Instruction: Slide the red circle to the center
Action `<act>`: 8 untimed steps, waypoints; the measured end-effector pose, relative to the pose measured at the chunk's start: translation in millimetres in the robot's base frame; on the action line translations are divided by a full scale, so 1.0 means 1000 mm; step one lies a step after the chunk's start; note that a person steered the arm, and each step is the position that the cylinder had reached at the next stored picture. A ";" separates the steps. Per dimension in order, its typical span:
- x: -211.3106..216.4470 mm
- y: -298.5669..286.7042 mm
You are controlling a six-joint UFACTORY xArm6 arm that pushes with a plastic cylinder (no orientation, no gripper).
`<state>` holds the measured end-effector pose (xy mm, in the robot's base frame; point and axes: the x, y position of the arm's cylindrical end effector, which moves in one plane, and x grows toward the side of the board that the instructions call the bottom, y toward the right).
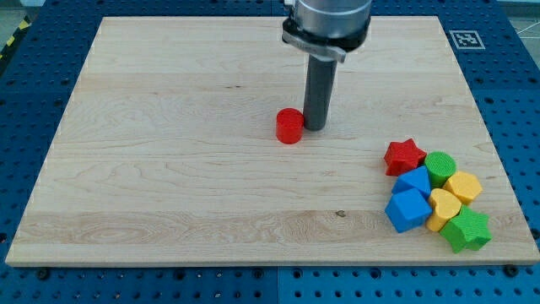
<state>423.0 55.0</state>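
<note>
Since the red circle [289,127] looks small, light and rigid, it should slide easily and may skid off-line; it sits near the board's [169,169] center. My tip [315,127], jawless, touches its right edge.

There is only one camera. It looks from the front and from above, tilted down onto the wooden surface [169,186], so the far edge seems shorter than the near edge. It stands rather near: the board fills almost all the view, and a blue perforated base [515,127] shows around it. My arm enters from the view's top.
</note>
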 end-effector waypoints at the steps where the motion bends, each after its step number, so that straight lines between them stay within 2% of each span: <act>1: -0.027 -0.008; 2: -0.049 -0.012; 3: -0.036 0.019; 4: -0.035 0.019; 5: 0.021 -0.008; 8: 0.043 -0.033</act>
<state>466.2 21.8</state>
